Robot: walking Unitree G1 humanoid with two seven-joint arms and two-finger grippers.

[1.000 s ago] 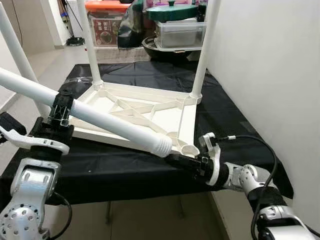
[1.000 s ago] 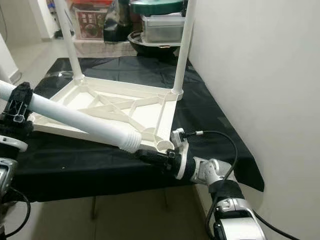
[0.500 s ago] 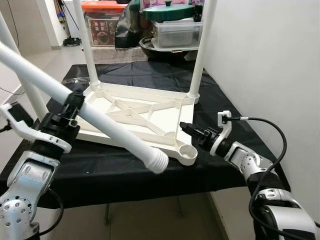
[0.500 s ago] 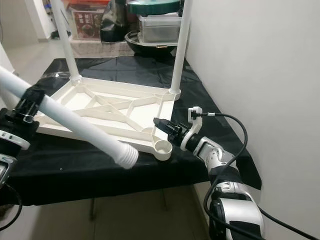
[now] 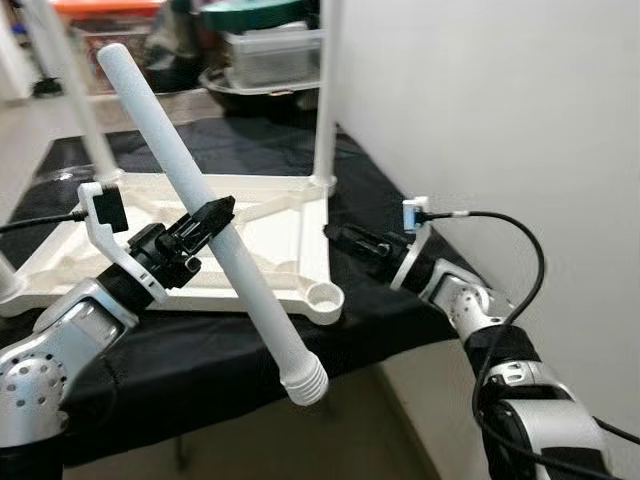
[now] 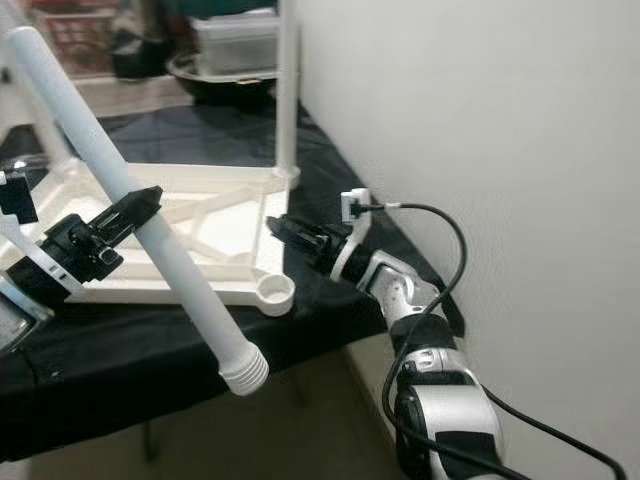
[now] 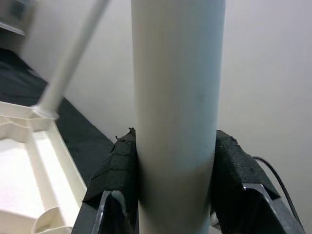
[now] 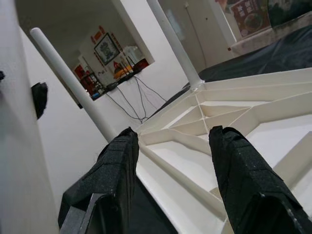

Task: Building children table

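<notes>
Left eye view: left tool (image 5: 215,216) clamps the white table leg (image 5: 215,240); right tool (image 5: 335,234) gapes wide by the upturned tabletop (image 5: 285,225).

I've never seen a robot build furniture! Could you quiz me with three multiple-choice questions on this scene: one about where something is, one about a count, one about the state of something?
1. Where does the empty corner socket of the upturned white tabletop lie?
A. at the corner nearest the robot, by the wall
B. at the far corner beside the pots
C. on the floor

2. How many legs already stand in the tabletop beside the wall?
A. none
B. one
C. three

3. What are the left gripper jaws doing?
A. hanging open and idle
B. shut on the loose table leg
C. pressing on the black cloth

Answers: 1 A, the round socket sits bare at the near wall-side corner. 2 B, one fitted leg rises at the far wall-side corner. 3 B, the left wrist view shows both pads tight against the leg, while the right gripper hovers open over the cloth near the tabletop's edge.
</notes>
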